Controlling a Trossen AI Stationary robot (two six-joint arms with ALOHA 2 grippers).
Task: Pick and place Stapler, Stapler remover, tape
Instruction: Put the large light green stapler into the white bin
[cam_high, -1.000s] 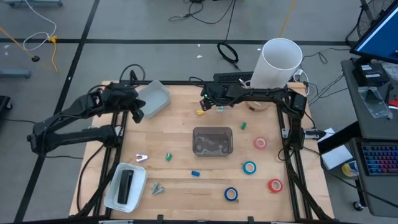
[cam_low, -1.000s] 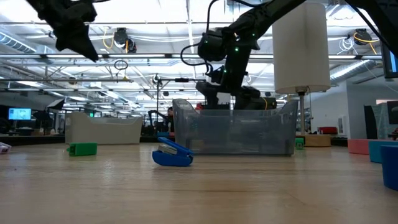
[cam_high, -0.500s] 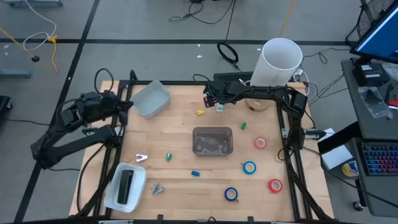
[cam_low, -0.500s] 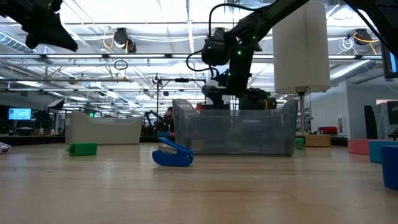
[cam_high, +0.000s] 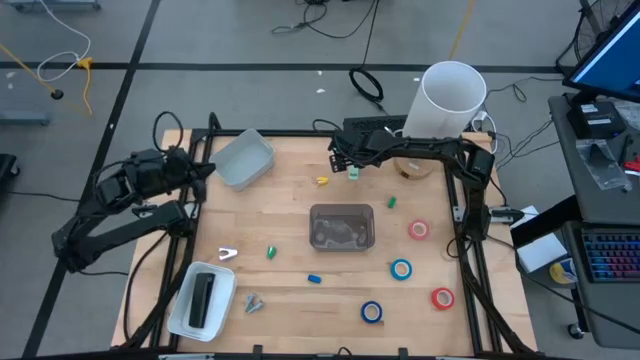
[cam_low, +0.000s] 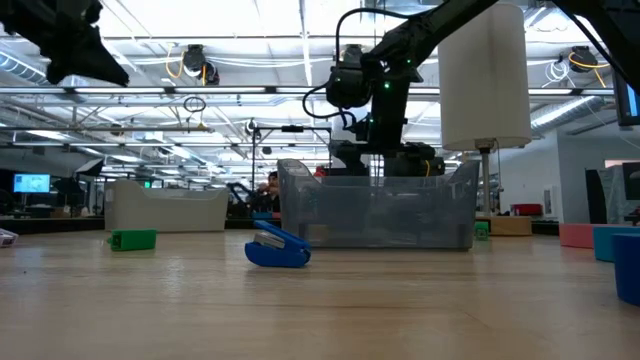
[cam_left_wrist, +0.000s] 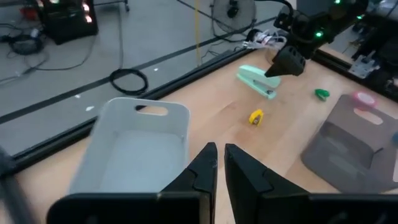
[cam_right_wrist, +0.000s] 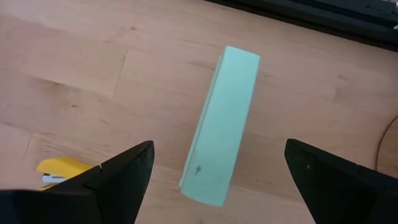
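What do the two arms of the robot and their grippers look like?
Both arms are dark, nearly black, built of slim jointed links. The left gripper has two dark, wedge-shaped fingers that narrow toward the tips. The right gripper has two similar dark fingers. Small green lights glow on the right arm near its wrist.

A wooden table (cam_high: 290, 200) carries three bins: a clear plastic tub (cam_high: 342, 227) at the middle, a grey bin (cam_high: 243, 159) near the far left corner, tilted askew, and a white tray (cam_high: 184, 305) at the near left edge. A tall white cylinder (cam_high: 446, 102) stands at the far right corner. A coiled black cable (cam_high: 366, 85) lies on the floor beyond the table
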